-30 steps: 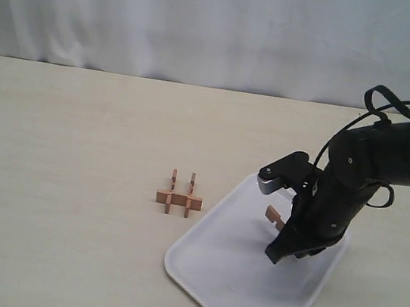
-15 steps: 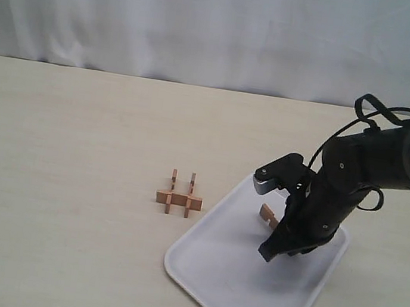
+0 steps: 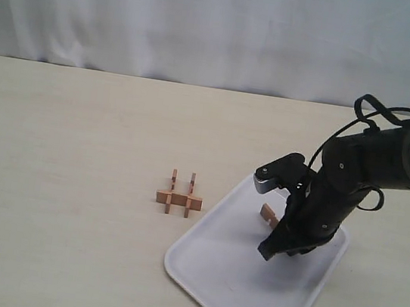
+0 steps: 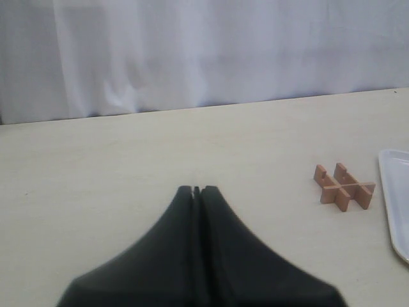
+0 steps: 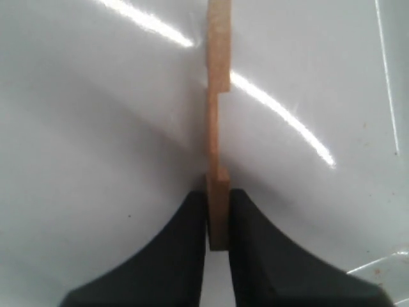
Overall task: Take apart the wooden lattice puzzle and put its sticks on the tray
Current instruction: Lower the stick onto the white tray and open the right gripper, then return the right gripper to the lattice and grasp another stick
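A pale tabletop [image 3: 71, 180] with a white curtain [image 3: 208, 24] behind it. The puzzle [image 3: 179, 194], a small hash of crossed wooden sticks, sits on the tabletop just beside the left edge of a white tray [image 3: 203, 272], not touching it. The black right arm reaches down over the tray. The right gripper [image 5: 218, 198] pinches one end of a notched stick [image 5: 217, 128], its black fingers [image 5: 185, 243] pressed against both flat sides. The stick is edge-on above the glossy tray floor; whether it touches the tray cannot be told. The left gripper [image 4: 196, 190] is clenched with nothing between its fingers, above bare tabletop, well apart from the puzzle.
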You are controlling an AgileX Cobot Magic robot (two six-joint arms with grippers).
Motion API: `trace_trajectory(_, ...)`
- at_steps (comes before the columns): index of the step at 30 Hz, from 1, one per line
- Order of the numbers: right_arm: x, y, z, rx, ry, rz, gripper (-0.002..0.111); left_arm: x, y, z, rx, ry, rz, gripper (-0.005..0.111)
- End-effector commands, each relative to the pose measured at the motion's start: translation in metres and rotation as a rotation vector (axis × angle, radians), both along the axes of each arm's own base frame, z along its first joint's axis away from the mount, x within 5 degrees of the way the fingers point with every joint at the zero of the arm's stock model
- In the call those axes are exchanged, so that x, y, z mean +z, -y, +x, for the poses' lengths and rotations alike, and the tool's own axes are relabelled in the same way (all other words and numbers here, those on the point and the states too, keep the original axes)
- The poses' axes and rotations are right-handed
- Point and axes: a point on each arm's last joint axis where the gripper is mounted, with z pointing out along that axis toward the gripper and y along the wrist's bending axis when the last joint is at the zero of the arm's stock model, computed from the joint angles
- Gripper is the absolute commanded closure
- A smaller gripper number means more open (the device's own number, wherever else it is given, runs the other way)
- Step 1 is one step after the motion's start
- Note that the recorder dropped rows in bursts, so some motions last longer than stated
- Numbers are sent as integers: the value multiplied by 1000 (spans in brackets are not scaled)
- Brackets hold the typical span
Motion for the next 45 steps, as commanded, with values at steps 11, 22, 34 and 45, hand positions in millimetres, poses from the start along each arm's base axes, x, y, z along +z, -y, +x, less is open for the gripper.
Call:
trace_trajectory(11,-1,0,1,-2,1,1,48,0,0,0,1,9,-3,107)
trace_trajectory(22,66,-10,16,-56,29,76,39,0,0,0,1,9,-3,107)
trace_trajectory(34,95,-61,10,417,77,256,55,0,0,0,1,9,-3,107)
trace_trajectory(45,77,-105,26,684,73,108,72,0,0,0,1,9,-3,107)
